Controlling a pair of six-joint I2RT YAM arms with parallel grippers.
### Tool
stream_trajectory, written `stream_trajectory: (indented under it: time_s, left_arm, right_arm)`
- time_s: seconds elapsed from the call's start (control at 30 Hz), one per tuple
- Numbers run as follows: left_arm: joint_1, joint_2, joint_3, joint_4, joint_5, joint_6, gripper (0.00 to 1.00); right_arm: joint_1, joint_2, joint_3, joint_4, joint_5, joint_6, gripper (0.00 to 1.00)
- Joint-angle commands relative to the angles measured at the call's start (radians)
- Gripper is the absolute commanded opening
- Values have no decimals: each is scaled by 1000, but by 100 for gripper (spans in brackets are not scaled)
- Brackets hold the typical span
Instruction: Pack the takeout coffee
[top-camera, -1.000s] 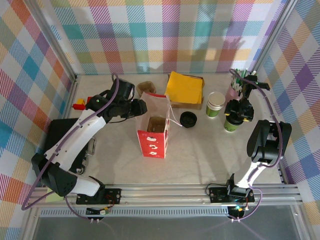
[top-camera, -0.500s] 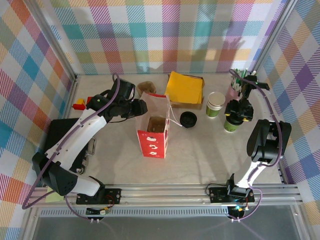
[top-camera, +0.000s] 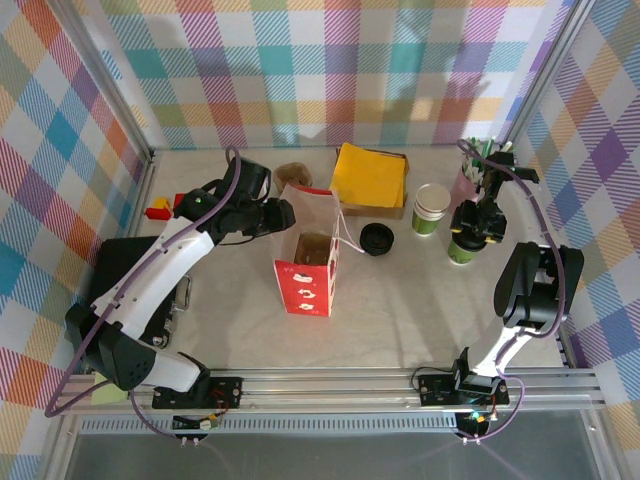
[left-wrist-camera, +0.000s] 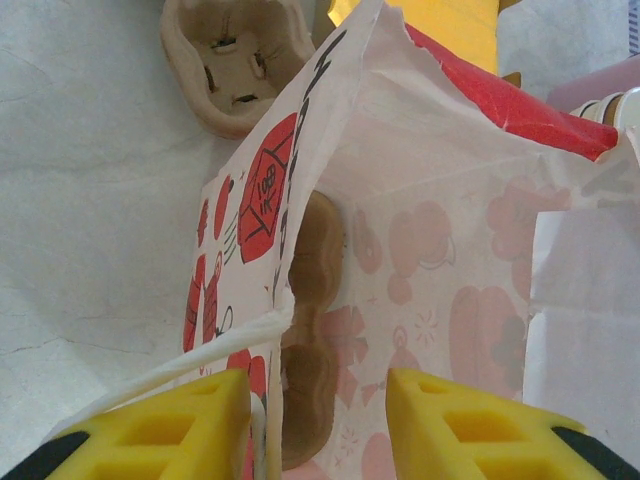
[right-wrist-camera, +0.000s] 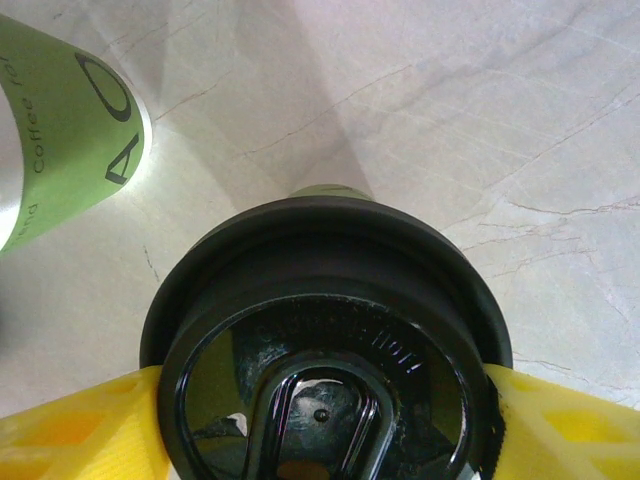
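Two fingers of your right claw flank the black lid closely; whether they grip, I cannot tell. Lift there and the lid may pop off the green cup beneath.

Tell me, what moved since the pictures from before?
Hardly anything. The right gripper closed slightly over the lidded green cup, its fingers now against the sides of the black lid. The left gripper still straddles the paper bag rim; the bag, open cup and loose lid stayed put.
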Motion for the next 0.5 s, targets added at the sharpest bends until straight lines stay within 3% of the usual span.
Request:
stream_trajectory:
  time_s: [0.0,0.3,0.47]
  left_arm:
    - [2,2,0,20,22,12,40]
    - [2,-6,-6,21,23,10,40]
    - [2,-11,-10,22,29,5,40]
  right_arm:
    - [11,-39,-15,-53,23,6,69]
    - [50,-132,8,-130,10,26,67]
    - [119,-185,67,-212,19,49,67]
